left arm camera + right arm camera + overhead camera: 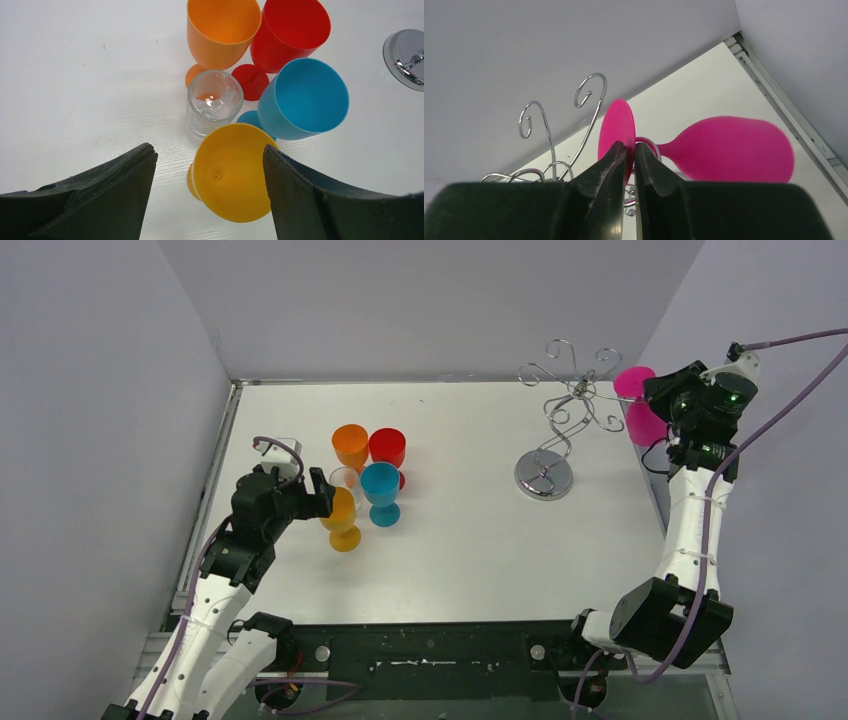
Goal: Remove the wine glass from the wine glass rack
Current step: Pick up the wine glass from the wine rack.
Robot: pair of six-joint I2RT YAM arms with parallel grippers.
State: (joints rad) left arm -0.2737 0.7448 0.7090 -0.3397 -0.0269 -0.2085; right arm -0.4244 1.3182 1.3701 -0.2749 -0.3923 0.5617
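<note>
Left arm (215, 590): white link covers are joined by black joint housings.
Right arm (690, 530): the same white and black is seen; a green light is perhaps lit at the wrist.
Cables (790, 340): purple leads are run along both arms.
Left gripper (207, 150): broad, matte black, curved fingers are shown.
Right gripper (630, 147): dark fingers are tapered to narrow tips.

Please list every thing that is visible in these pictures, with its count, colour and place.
table: one, white.
wine glass rack: one, silver wire, right rear of the table.
pink wine glass: one, pink, hanging bowl down on the rack.
orange glass, red glass, blue glass, yellow glass: one each, clustered left of centre.
clear glass: one, transparent, inside that cluster.
left gripper: one, black, open above the yellow glass.
right gripper: one, black, pinching the pink wine glass's foot.
</note>
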